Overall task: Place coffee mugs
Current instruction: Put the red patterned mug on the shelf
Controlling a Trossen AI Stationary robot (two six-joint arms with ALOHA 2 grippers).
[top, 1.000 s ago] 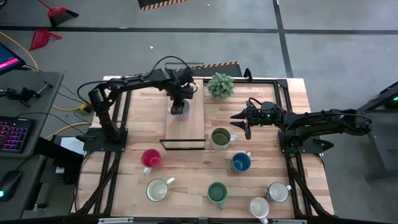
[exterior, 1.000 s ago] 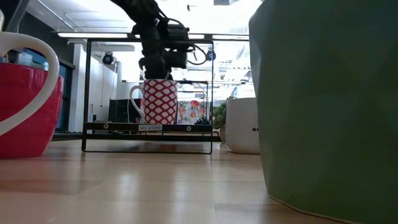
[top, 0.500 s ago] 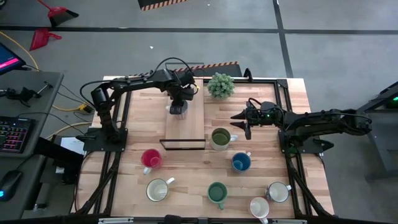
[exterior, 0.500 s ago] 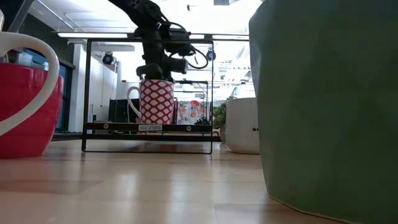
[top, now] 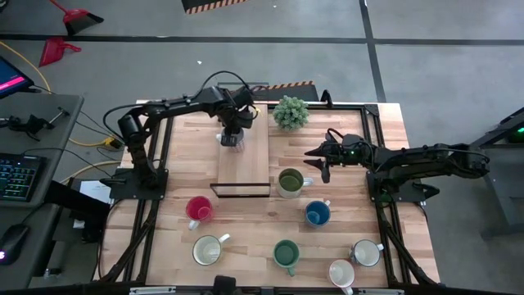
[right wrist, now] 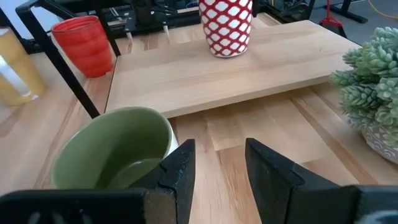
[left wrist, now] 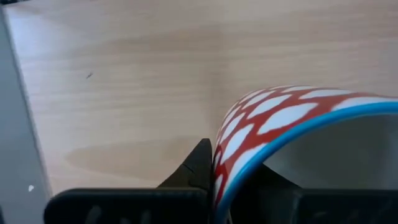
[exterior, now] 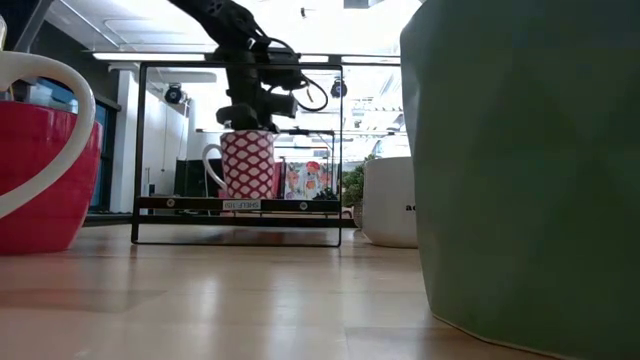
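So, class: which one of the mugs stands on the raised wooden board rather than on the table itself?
The red-and-white patterned mug, standing upright on the board. The left gripper pinches its rim; every other mug sits on the table.

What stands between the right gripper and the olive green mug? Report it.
Nothing visible: the open right gripper faces the olive green mug directly. The left gripper grips the patterned mug on the wooden board.
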